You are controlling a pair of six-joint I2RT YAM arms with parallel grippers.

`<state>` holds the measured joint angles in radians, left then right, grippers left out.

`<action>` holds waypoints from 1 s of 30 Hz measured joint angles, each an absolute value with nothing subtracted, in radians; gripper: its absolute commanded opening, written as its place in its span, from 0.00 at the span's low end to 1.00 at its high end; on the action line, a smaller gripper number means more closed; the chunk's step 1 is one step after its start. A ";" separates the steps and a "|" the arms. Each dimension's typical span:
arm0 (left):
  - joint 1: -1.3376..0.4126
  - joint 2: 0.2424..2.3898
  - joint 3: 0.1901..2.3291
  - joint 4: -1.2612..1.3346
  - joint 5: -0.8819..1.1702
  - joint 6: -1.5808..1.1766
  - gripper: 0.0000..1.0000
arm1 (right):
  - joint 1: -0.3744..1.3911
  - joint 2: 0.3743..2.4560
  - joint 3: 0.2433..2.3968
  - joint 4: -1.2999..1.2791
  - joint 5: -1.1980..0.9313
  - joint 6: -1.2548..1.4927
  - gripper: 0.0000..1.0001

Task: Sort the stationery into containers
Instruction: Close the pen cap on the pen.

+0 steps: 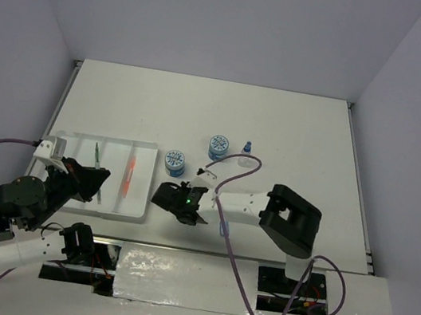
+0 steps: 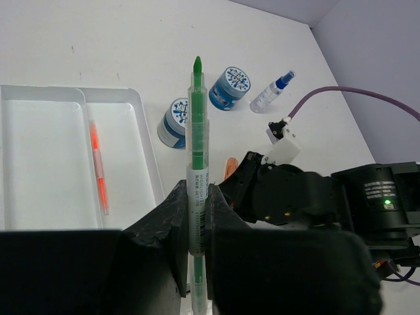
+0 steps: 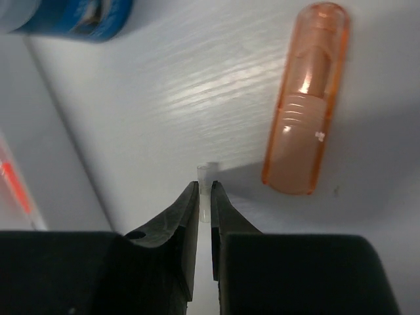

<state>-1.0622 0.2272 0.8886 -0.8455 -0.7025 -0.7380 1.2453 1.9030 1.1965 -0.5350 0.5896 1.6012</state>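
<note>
At the left of the overhead view, the white tray (image 1: pixel 140 194) has long compartments running up and down the frame. The left gripper (image 2: pixel 197 220) is clamped on the green pen (image 2: pixel 196 131), which hangs over the tray with its long axis roughly parallel to those compartments, so lowering it probably needs little turning. An orange pen (image 1: pixel 128 176) lies in a compartment further right. Right of the tray, the right gripper (image 3: pixel 204 210) has its fingers pressed onto a thin pale stub (image 3: pixel 207 174). The orange marker (image 3: pixel 305 105) lies on the table to its upper right, its long axis running up the frame.
</note>
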 measured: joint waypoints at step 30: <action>-1.063 0.716 0.629 0.192 0.069 -0.655 0.00 | 1.206 0.731 0.772 0.365 0.543 0.410 0.00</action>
